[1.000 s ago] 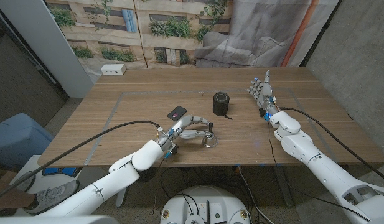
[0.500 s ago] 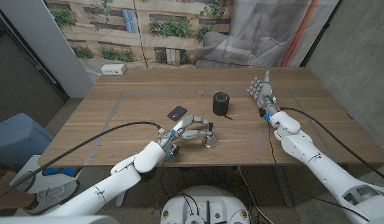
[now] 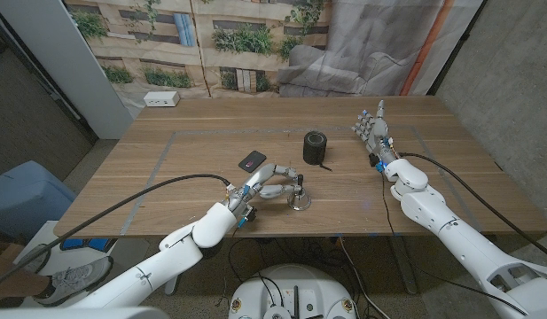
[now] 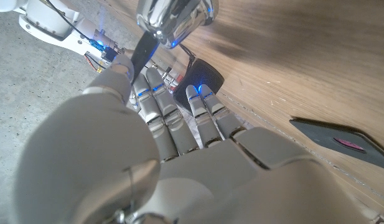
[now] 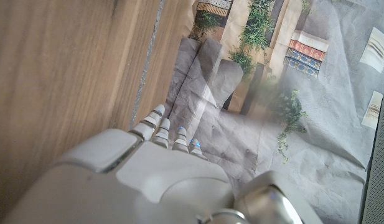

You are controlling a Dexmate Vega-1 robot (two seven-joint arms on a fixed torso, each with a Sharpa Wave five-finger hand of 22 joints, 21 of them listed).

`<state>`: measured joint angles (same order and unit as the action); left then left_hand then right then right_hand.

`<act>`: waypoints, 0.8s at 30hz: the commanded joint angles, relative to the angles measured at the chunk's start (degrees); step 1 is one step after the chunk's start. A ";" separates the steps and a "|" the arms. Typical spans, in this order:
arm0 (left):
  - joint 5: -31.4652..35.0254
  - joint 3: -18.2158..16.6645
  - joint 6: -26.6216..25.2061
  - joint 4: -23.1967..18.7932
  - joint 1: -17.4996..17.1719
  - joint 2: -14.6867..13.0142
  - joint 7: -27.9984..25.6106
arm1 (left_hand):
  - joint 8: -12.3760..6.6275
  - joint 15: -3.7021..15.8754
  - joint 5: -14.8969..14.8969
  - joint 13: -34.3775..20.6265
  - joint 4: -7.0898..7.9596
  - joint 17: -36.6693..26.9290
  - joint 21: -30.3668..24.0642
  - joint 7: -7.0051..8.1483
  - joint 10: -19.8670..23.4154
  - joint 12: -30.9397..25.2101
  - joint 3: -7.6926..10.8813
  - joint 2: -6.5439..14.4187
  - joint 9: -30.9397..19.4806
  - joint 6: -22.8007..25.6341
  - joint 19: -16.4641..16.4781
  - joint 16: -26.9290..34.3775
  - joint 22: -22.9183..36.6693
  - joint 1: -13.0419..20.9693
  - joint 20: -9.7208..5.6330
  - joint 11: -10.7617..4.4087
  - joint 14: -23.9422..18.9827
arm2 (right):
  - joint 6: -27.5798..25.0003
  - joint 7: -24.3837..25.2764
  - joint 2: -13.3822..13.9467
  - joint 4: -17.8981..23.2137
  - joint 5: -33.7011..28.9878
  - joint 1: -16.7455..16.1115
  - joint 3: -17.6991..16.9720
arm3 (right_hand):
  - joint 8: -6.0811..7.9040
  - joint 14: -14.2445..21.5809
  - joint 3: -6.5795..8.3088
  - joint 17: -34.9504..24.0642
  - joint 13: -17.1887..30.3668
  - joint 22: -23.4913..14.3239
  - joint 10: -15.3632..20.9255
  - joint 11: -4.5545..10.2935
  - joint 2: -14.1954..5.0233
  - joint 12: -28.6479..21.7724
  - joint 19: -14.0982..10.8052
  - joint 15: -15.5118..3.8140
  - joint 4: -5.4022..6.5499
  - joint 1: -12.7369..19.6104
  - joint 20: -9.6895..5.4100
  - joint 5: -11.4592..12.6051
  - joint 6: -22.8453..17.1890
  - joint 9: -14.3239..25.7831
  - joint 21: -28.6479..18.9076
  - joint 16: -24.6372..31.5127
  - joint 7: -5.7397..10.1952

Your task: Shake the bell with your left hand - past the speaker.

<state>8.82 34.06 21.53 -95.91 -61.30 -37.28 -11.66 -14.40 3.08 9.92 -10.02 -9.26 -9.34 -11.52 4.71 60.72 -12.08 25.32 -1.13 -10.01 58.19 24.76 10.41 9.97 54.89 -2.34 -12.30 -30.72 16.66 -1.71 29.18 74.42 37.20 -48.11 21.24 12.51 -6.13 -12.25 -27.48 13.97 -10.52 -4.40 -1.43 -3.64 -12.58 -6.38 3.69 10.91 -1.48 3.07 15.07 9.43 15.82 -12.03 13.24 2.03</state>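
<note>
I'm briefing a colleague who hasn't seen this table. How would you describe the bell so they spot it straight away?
On the wooden table, look near the front edge at the middle, just in front of the black cylindrical speaker. The small shiny silver bell with a thin dark handle stands there, at the fingers of the left robot hand. Unlike the matte speaker and the flat black phone, it is polished metal.

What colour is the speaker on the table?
The speaker is black, a short cylinder; the head view shows it best.

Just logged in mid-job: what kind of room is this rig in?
Likely a lab or test room staged as a home: a printed backdrop of a building with plants, bare concrete wall, and one wooden table.
</note>
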 commanded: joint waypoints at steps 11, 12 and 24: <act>1.91 0.10 -0.83 0.34 -0.08 0.80 -2.82 | 0.05 8.03 -0.09 -0.36 -0.25 -0.09 -0.16 -0.69 5.70 -0.32 -0.11 3.02 -0.57 4.81 0.62 0.10 0.12 1.55 0.30 0.09 -0.71 | 0.01 -0.02 -0.01 -0.02 0.00 0.02 -0.01 | 0.34 -0.31 -0.34 -0.22 0.32 -0.17 -0.59 0.04 -5.56 -0.24 -0.33 0.08 -0.07 0.17 0.03 0.20 0.43 0.18 -0.30 0.18 -0.03; 2.08 0.10 -0.86 0.33 -0.07 0.81 -2.98 | 0.14 8.04 -0.08 -0.38 -0.29 -0.10 -0.17 -0.64 6.42 -0.48 -0.08 3.30 -0.60 4.87 0.67 0.12 0.13 1.75 0.31 0.11 -0.82 | 0.01 -0.02 -0.02 -0.03 0.00 0.03 0.00 | 0.33 -0.28 -0.34 -0.22 0.32 -0.18 -0.61 0.01 -5.56 -0.24 -0.32 0.16 -0.07 0.17 0.02 0.20 0.46 0.18 -0.29 0.19 -0.03; 2.45 0.21 0.00 0.97 0.26 1.10 -3.74 | 0.03 8.19 -0.10 -0.45 -0.50 -0.13 -0.27 -0.47 8.85 -0.61 -0.35 4.05 -0.78 6.64 1.04 0.16 0.15 2.58 0.15 0.03 -1.40 | 0.04 -0.02 -0.04 -0.05 -0.02 0.03 0.01 | 0.33 -0.31 -0.34 -0.22 0.32 -0.18 -0.50 0.11 -5.56 -0.28 -0.33 0.14 -0.07 0.17 0.04 0.20 0.47 0.17 -0.30 0.18 -0.04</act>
<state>10.73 34.15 20.99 -95.54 -61.34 -36.56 -14.55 -14.07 2.86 9.68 -10.24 -9.57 -9.35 -11.52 5.44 68.21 -12.25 24.98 2.24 -10.64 62.39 25.38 10.41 10.01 57.07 -2.14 -11.97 -31.55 16.66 -1.71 29.16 74.44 37.20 -48.09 21.24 12.51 -6.13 -12.25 -27.48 13.97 -10.52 -4.40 -1.43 -3.64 -12.58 -6.38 3.68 10.91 -1.48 3.07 15.07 9.43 15.81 -12.03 13.24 2.03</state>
